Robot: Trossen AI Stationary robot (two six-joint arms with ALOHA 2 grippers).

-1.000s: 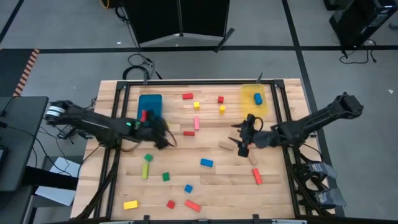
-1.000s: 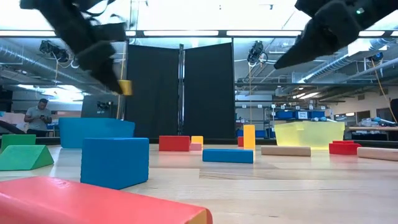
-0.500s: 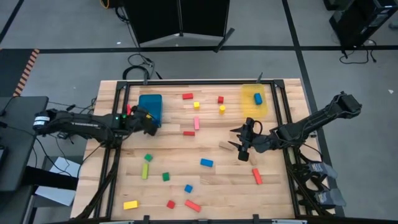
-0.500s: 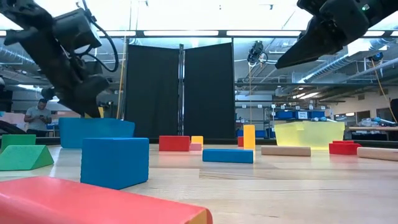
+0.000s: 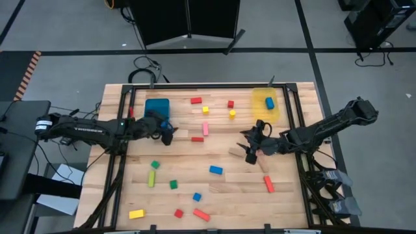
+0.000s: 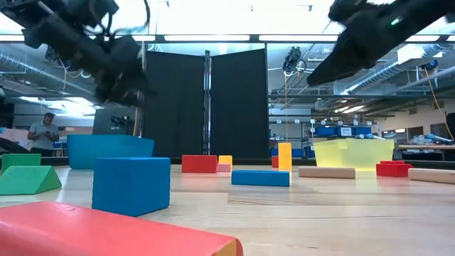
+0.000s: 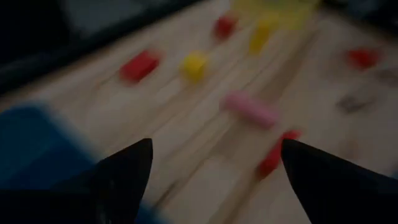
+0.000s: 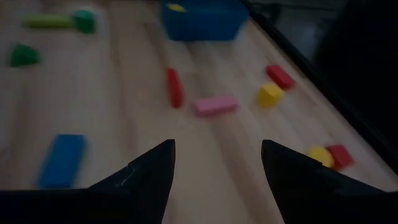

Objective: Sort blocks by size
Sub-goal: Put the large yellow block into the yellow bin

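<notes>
Blocks lay scattered beyond the blue bin [image 5: 156, 108]. Left claw [image 5: 168, 134], fingers apart and empty, hovered beside that bin; the red bar [image 5: 197, 139] lay nearest, lengthwise toward it.

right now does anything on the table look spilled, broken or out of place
Nothing stands out. The blocks lie scattered flat on the table, unsorted. The blue bin and yellow bin sit upright at the far edge. Both the left gripper and right gripper hover empty, jaws open.
</notes>
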